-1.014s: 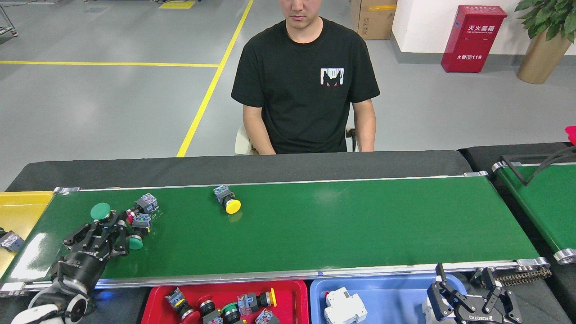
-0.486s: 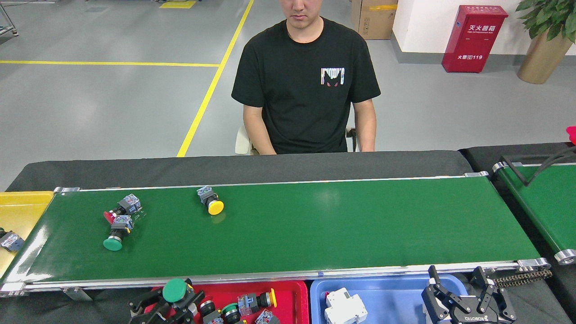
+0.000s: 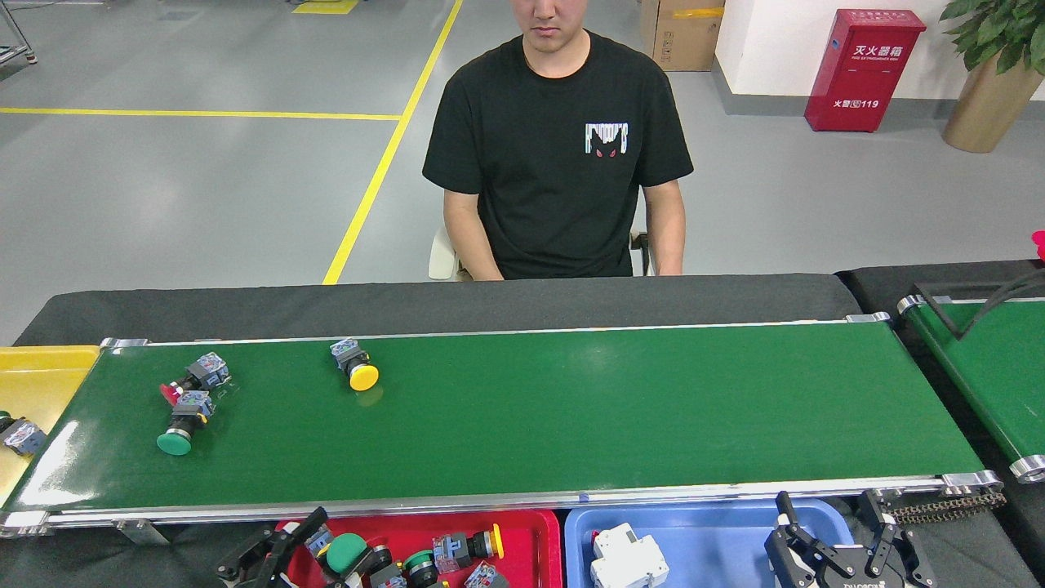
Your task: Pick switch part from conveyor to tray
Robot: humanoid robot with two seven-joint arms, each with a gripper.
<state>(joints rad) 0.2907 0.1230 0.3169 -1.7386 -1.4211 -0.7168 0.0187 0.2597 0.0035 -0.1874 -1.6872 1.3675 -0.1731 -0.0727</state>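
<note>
1. The conveyor (image 3: pixel 531 416) is a long dark-green belt with silver rails, running left to right across the black desk (image 3: pixel 424 306).
2. A person in a black shirt (image 3: pixel 559 155) sits on the far side of the desk.
3. A red tray (image 3: pixel 535 531) sits just in front of the belt, at the near edge. It holds several switch parts.
4. A blue tray (image 3: pixel 718 531) sits to the right of the red one, with a white part (image 3: pixel 629 559) in it.
5. A yellow tray (image 3: pixel 37 376) sits at the left end of the belt.
6. The left gripper (image 3: pixel 306 547) is low over the left side of the red tray. Its fingers are spread wide, and a green-capped switch part (image 3: pixel 347 554) lies between them in the tray.
7. The right gripper (image 3: pixel 841 555) hangs over the blue tray with its fingers wide apart, holding nothing.
8. A yellow-capped switch part (image 3: pixel 357 367) lies on the left-centre part of the belt.
9. A red-capped switch part (image 3: pixel 192 380) and a green switch part (image 3: pixel 181 425) lie touching near the belt's left end.
</note>
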